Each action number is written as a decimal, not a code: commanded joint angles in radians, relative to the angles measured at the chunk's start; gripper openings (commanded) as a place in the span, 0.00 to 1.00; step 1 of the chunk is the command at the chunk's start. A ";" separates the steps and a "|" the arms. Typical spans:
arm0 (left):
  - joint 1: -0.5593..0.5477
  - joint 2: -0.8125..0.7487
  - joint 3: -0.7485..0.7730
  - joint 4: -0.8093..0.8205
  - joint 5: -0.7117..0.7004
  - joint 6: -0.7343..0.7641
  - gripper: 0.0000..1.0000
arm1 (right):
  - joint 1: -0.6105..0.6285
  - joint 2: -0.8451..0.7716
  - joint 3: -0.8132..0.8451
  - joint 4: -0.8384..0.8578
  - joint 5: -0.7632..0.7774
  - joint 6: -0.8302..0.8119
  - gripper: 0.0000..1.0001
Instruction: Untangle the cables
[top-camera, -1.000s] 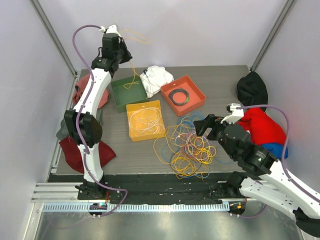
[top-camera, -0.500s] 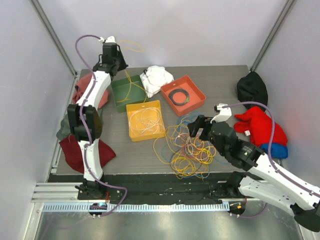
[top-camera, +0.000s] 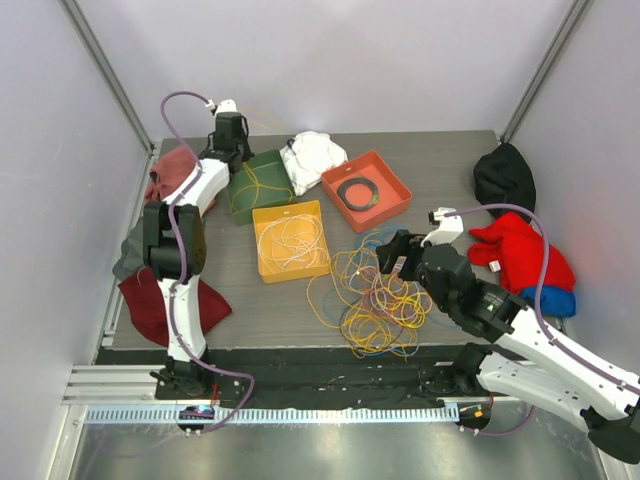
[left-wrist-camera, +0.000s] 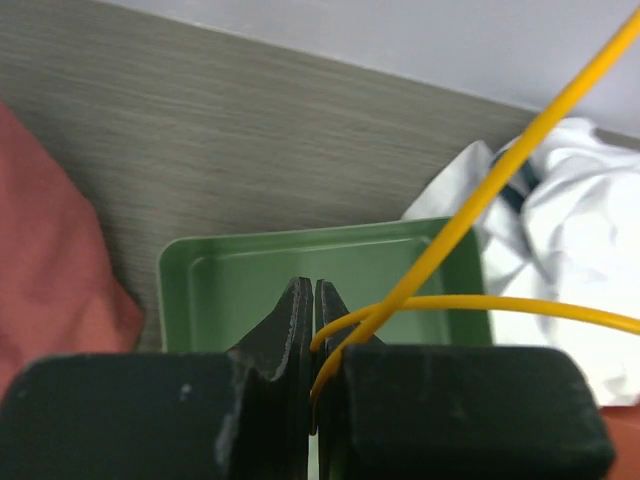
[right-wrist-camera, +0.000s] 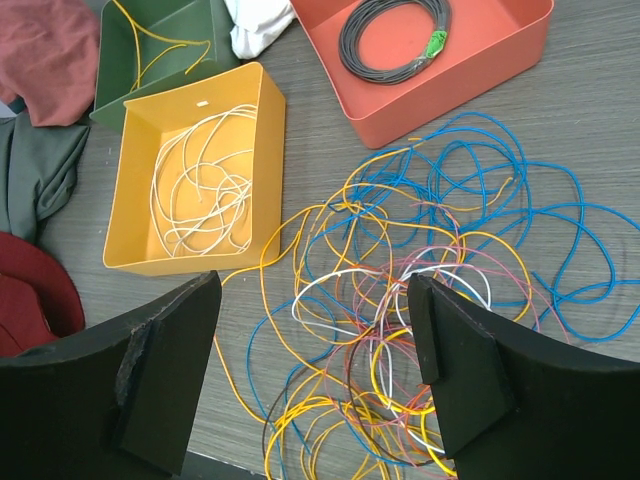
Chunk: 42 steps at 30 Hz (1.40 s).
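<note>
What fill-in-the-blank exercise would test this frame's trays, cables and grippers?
The left gripper is ____ on a thin yellow cable over the green rectangular plastic tray.
The yellow rectangular plastic bin holds loose thin cables coloured ____.
The orange-red rectangular plastic tray holds a coiled dark cable with a ____ connector.
The right gripper hangs ____ above the tangled pile of multicoloured cables.
Missing words: shut; white; green; open.
</note>
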 joint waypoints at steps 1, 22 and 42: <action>0.009 -0.091 -0.013 0.192 -0.134 0.075 0.00 | 0.003 -0.018 -0.007 0.044 0.040 -0.008 0.84; -0.092 -0.199 -0.407 0.343 -0.315 0.143 0.06 | 0.002 -0.061 -0.047 0.055 0.049 -0.003 0.83; -0.106 -0.274 -0.304 -0.035 -0.413 0.066 1.00 | 0.004 -0.070 -0.067 0.055 0.039 -0.003 0.82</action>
